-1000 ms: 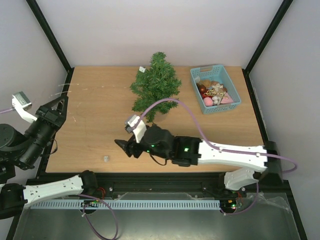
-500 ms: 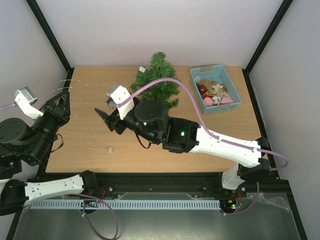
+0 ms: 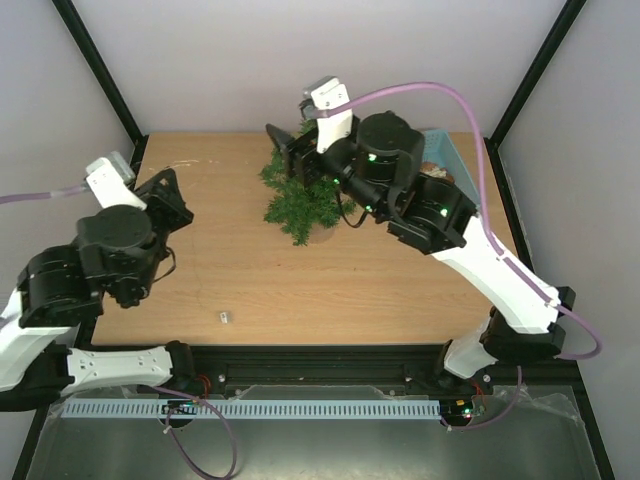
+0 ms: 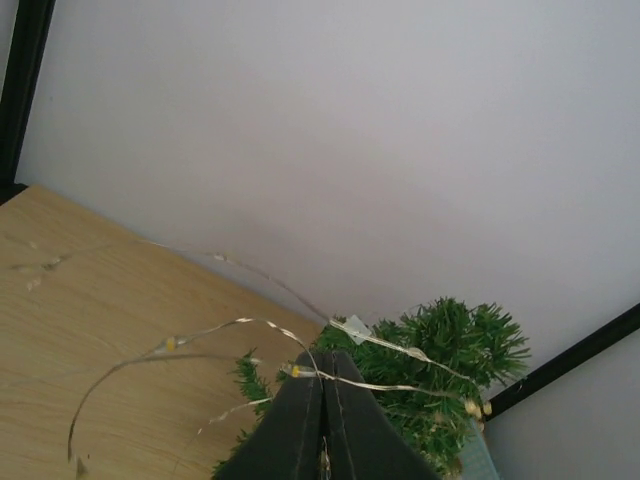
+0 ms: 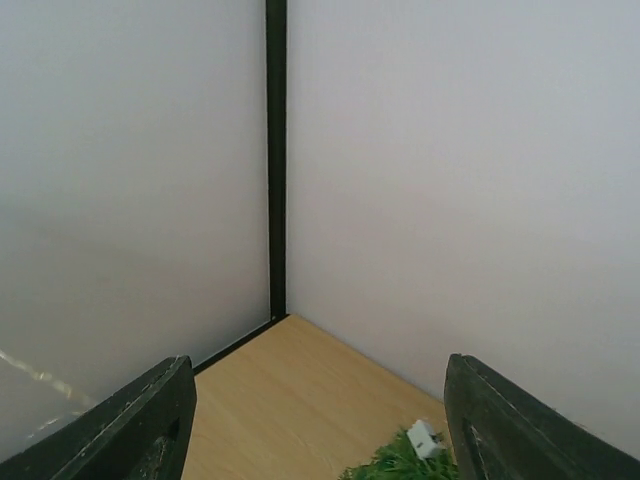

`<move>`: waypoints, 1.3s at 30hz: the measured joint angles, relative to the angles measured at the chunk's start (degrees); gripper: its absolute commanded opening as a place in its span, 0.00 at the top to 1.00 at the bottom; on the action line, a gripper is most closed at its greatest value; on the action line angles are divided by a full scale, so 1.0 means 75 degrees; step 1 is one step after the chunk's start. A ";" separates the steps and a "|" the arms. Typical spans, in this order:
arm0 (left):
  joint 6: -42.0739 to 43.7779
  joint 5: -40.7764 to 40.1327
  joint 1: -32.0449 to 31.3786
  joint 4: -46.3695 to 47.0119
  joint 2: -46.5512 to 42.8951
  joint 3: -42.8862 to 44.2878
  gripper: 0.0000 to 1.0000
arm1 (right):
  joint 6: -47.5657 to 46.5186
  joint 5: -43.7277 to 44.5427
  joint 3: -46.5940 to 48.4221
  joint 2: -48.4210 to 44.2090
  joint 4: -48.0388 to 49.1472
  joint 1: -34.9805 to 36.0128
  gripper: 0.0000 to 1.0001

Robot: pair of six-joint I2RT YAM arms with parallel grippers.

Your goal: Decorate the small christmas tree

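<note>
left pincer (image 4: 325, 358): pressed together, pinching thin light wire (image 4: 250, 322) | right pincer (image 3: 286, 150): spread wide, by tree top | small christmas tree (image 3: 305, 200): upper middle of frame, on bench (image 3: 220, 270)

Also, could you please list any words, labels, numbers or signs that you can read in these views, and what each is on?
No text can be read in any view.
White tag on the small christmas tree: too small to tell whether it bears print.
Small white piece on the table: too small to read.
</note>
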 measured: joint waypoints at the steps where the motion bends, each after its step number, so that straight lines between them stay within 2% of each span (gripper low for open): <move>1: 0.0006 0.0009 0.0073 0.0015 0.0087 -0.0009 0.98 | 0.0041 -0.0026 0.0003 -0.0073 -0.0055 -0.0076 0.31; 3: 0.0087 0.0233 0.0440 0.0181 0.0256 -0.0099 0.98 | 0.0114 -0.0076 0.0003 -0.0204 -0.0125 -0.0251 0.31; 4: 0.0146 0.0621 0.0906 0.0356 0.0332 -0.0224 0.98 | 0.0169 -0.0096 0.0003 -0.0254 -0.0166 -0.0338 0.31; 6: 0.0259 0.1411 0.2031 0.0635 0.0408 -0.0487 0.98 | 0.0239 -0.0154 0.0003 -0.0329 -0.0265 -0.0504 0.31; 9: 0.0469 0.3314 0.4602 0.1198 0.0452 -0.1212 0.98 | 0.0338 -0.0242 -0.0035 -0.0385 -0.0373 -0.0699 0.31; 11: 0.0618 0.4371 0.5913 0.1297 0.0562 -0.1510 0.98 | 0.0385 -0.0300 -0.0160 -0.0452 -0.0431 -0.0833 0.31; 15: 0.0892 0.6234 0.7796 0.1562 0.0918 -0.1422 0.98 | 0.0481 -0.0504 -0.0560 -0.0685 -0.0493 -0.1259 0.31; 17: 0.0959 0.6971 0.8440 0.1740 0.1177 -0.1198 0.98 | 0.0557 -0.0615 -0.0720 -0.0796 -0.0498 -0.1542 0.31; 22: 0.1032 0.8172 0.9023 0.2101 0.2261 -0.0108 0.98 | 0.0743 -0.0924 -0.1005 -0.1011 -0.0501 -0.2232 0.31; 29: 0.1215 0.9294 0.9098 0.2355 0.4479 0.1996 0.98 | 0.0941 -0.1635 -0.0997 -0.1000 -0.0530 -0.2911 0.31; 34: 0.1448 0.9658 0.9133 0.2145 0.5683 0.3150 0.98 | 0.0997 -0.2028 -0.0755 -0.0764 -0.0612 -0.3072 0.31; 39: 0.1588 1.0555 0.9145 0.2285 0.6799 0.4672 0.98 | 0.1119 -0.2378 -0.0743 -0.0603 -0.0679 -0.3302 0.31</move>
